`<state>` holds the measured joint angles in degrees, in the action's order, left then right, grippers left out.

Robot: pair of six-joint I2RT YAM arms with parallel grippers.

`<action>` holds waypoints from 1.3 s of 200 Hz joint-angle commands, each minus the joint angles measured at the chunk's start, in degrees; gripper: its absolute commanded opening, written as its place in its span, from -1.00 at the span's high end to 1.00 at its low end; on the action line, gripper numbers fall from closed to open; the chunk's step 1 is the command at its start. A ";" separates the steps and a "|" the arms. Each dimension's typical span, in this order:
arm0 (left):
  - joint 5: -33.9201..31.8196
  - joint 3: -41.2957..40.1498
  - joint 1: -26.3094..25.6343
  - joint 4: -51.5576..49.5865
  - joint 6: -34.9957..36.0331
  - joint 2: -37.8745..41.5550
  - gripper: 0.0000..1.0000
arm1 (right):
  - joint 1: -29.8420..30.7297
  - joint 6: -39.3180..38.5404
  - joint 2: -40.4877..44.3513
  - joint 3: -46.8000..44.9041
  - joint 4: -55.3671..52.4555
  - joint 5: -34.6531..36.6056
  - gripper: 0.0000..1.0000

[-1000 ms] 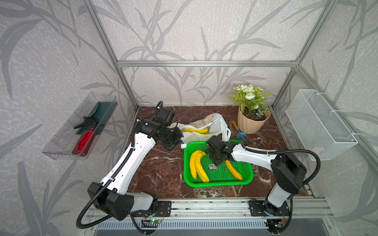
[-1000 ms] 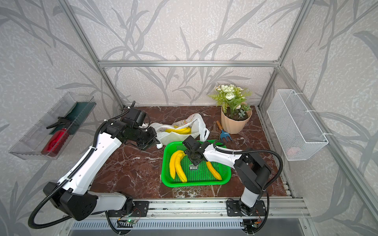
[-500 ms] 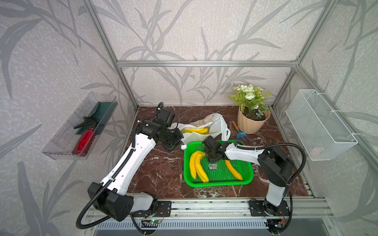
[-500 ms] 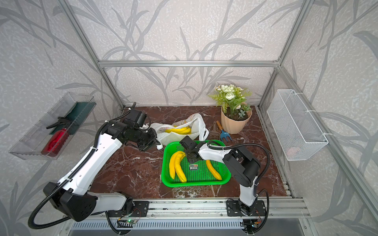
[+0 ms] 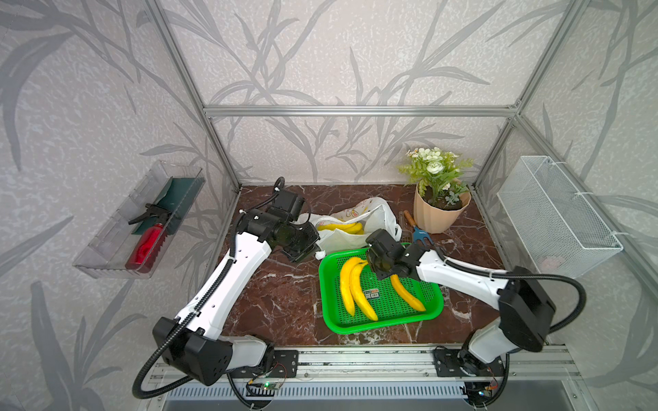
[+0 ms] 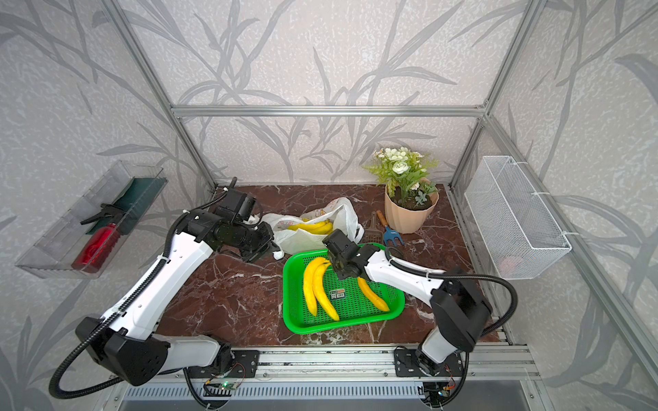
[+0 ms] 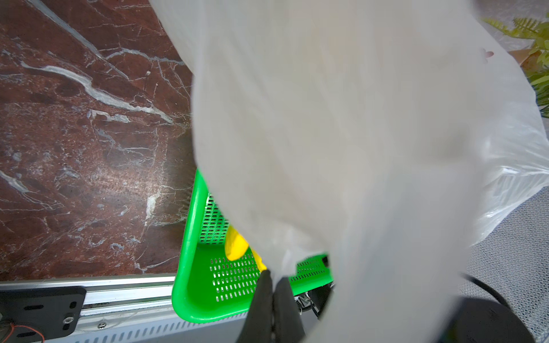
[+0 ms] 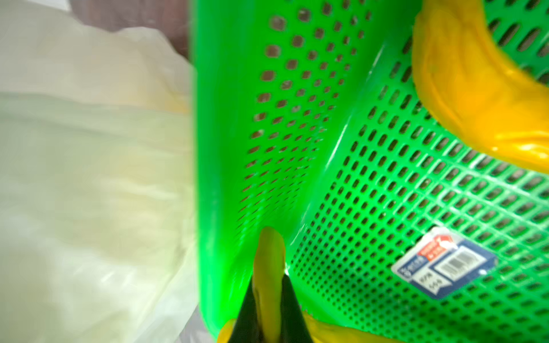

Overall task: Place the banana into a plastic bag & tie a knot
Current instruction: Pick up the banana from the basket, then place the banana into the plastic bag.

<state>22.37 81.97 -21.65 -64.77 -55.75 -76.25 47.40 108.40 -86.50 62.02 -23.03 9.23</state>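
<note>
Evidently the left jaws pinch the bag [image 5: 338, 240] by its rim to hold its mouth open; the right jaws clamp a banana [image 8: 269, 255] by its tip in the basket [image 5: 386, 307], for lifting across.

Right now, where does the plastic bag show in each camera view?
Top view: the plastic bag lies just behind the green basket.
Top view: the bag is again behind the basket.
Left wrist: it fills most of the picture, hanging before the basket.
Right wrist: blurred white outside the basket wall.
Shared landmark: the green basket.
</note>
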 commanded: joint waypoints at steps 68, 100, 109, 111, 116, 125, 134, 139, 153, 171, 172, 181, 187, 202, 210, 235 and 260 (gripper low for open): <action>-1.32 1.12 -0.74 -1.86 4.78 -1.40 1.00 | -0.60 -12.90 1.83 16.65 -12.71 -9.76 1.00; -2.45 1.60 -1.23 -5.01 7.24 -1.11 1.00 | -1.37 -11.37 -5.03 25.88 -17.01 -14.41 1.00; -3.31 1.43 -1.38 -5.65 7.64 -0.81 1.00 | -1.80 -11.22 -6.57 28.14 -18.94 -14.61 1.00; -3.54 1.39 -1.44 -5.77 7.71 -0.70 1.00 | -1.90 -11.13 -6.97 28.64 -19.24 -14.78 1.00; -3.80 1.16 -1.47 -5.88 7.82 -0.43 1.00 | -2.23 -10.90 -7.75 29.39 -19.50 -15.00 1.00; -4.16 0.77 -1.47 -5.77 8.02 0.11 1.00 | -2.93 -10.16 -8.93 30.17 -18.71 -15.32 1.00; -4.33 0.52 -1.53 -5.47 8.07 0.30 1.00 | -3.41 -9.58 -9.95 31.23 -17.99 -14.66 1.00; -4.23 0.36 -1.55 -5.18 8.08 0.40 1.00 | -3.65 -9.61 -10.64 32.10 -17.92 -14.00 1.00; -3.83 0.24 -1.64 -4.41 7.87 0.40 1.00 | -4.51 -9.19 -13.57 34.86 -18.39 -13.10 1.00; -3.63 0.56 -1.86 -3.88 7.92 0.18 1.00 | -5.83 -8.11 -16.56 37.91 -17.90 -12.83 1.00; -3.64 0.64 -1.88 -3.88 7.93 0.07 1.00 | -5.91 -8.07 -16.76 38.13 -17.92 -12.83 1.00; -3.86 0.83 -1.99 -4.02 8.22 -0.06 1.00 | -6.76 -7.42 -18.24 39.78 -17.84 -13.21 1.00; -3.96 0.97 -2.12 -4.20 8.45 -0.22 1.00 | -7.26 -6.88 -19.11 40.82 -17.78 -13.51 1.00; -3.84 0.94 -2.36 -4.01 8.82 -0.44 1.00 | -8.62 -7.15 -21.54 45.37 -19.70 -12.94 1.00; -3.81 0.88 -2.51 -3.79 8.90 -0.54 1.00 | -9.26 -7.71 -23.17 48.24 -21.50 -12.28 1.00; -3.73 1.14 -3.03 -2.76 9.03 -1.28 1.00 | -11.14 -5.75 -26.83 52.18 -21.75 -12.30 1.00; -3.93 1.68 -3.39 -2.36 9.25 -2.56 1.00 | -12.52 -3.48 -30.08 57.16 -21.79 -12.74 1.00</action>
<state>19.44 82.04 -24.53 -66.76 -47.51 -77.49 36.01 102.00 -113.73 114.32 -42.61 -3.73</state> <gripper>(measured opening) 0.048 0.097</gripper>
